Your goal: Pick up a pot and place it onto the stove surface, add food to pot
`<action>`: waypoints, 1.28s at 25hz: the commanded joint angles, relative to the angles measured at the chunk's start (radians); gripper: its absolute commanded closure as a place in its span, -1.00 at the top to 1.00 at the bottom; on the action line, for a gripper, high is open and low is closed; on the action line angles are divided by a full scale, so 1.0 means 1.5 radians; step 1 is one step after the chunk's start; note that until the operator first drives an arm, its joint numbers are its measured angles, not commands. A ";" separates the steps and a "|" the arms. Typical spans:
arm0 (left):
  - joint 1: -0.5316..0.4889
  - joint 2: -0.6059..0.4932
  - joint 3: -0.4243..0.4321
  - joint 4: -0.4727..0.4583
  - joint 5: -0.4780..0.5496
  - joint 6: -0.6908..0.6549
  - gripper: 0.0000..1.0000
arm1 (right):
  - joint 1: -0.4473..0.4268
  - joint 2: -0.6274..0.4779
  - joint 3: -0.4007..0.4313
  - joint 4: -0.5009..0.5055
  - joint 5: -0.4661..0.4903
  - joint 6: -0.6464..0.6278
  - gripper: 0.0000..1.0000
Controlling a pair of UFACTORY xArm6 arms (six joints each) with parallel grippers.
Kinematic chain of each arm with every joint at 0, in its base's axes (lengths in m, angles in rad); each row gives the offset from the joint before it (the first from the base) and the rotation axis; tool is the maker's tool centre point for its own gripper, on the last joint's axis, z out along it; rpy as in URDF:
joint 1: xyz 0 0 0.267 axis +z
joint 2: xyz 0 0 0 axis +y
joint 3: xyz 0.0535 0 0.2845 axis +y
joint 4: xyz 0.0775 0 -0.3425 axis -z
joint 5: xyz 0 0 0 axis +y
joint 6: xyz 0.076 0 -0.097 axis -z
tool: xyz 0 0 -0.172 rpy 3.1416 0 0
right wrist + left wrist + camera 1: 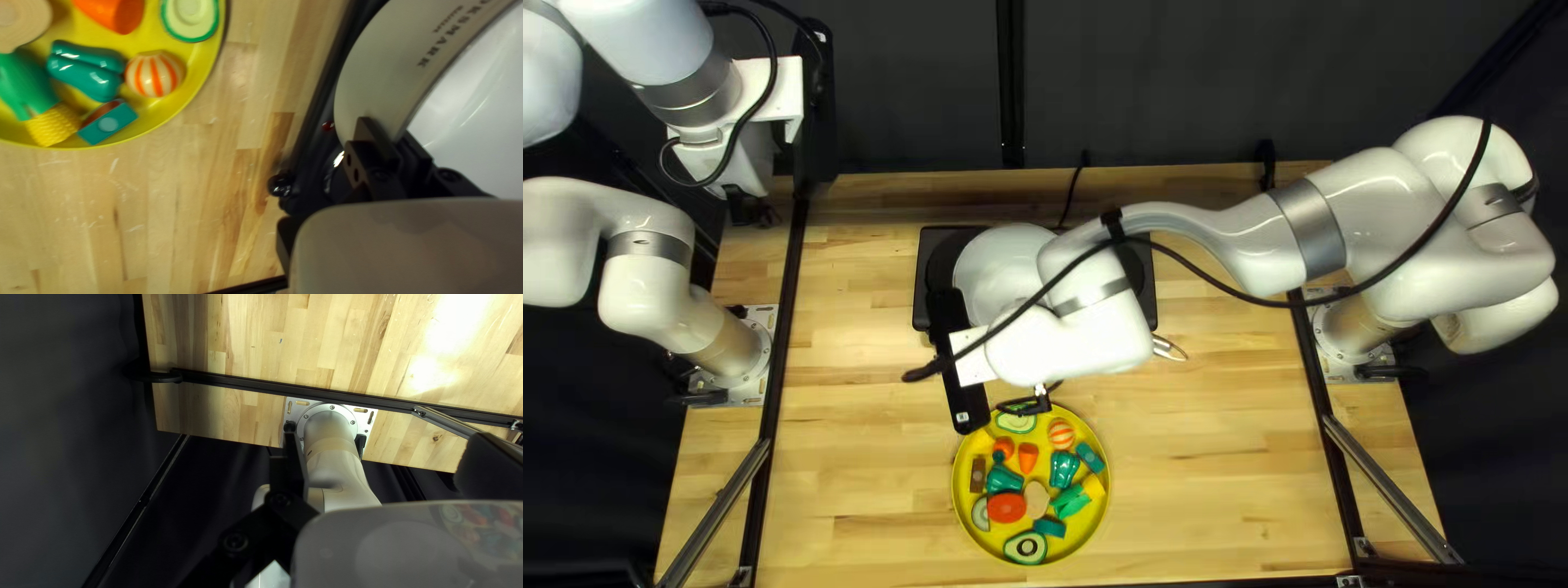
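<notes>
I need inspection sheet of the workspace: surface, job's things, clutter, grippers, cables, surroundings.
Surface: wooden table, some pale marks.
Pot: white pot over the stove; whether it rests on it, cannot tell.
Food: toy food on the yellow plate; nothing seen in the pot's visible part.
Clutter: nothing seen.
Right gripper: shut on the pot's wall.
Left gripper: raised, above the table's left side; state cannot tell.
Cables: thin cable behind the stove; right arm's cable hangs along it.
Surroundings: dark curtain; people, nothing seen.
</notes>
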 commanded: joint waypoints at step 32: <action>0.000 0.000 0.000 0.000 0.000 0.000 1.00 | -0.054 0.057 -0.036 0.003 -0.035 -0.072 -1.00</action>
